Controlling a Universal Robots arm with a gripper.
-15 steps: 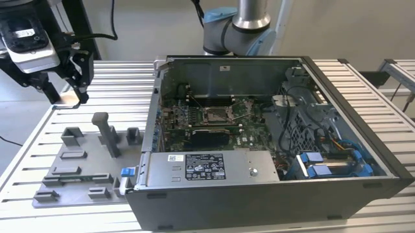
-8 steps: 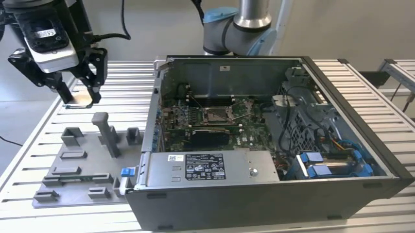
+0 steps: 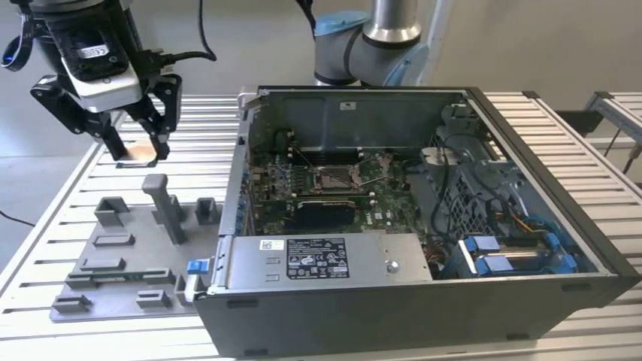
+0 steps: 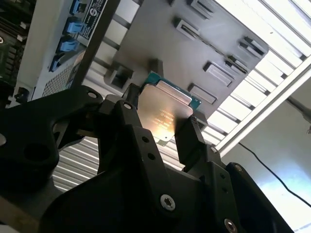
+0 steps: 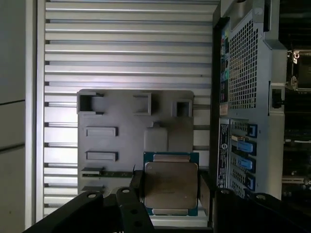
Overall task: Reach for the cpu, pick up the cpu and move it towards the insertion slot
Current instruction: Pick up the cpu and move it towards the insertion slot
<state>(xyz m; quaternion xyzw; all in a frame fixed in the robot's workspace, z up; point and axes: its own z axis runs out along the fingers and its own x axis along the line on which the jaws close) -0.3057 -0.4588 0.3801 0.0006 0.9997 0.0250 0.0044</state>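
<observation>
Gripping one cpu (image 5: pixel 171 182), one claw (image 5: pixel 170 194), raised

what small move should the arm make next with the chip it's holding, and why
Probably carry it sideways toward the open computer case. The pincer already grips the chip clear above the grey fixture, and the socket sits inside the case, to the exterior view's right.

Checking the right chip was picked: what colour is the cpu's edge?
Green edge on the cpu, silvery top; clearest in the first wrist view.
</observation>
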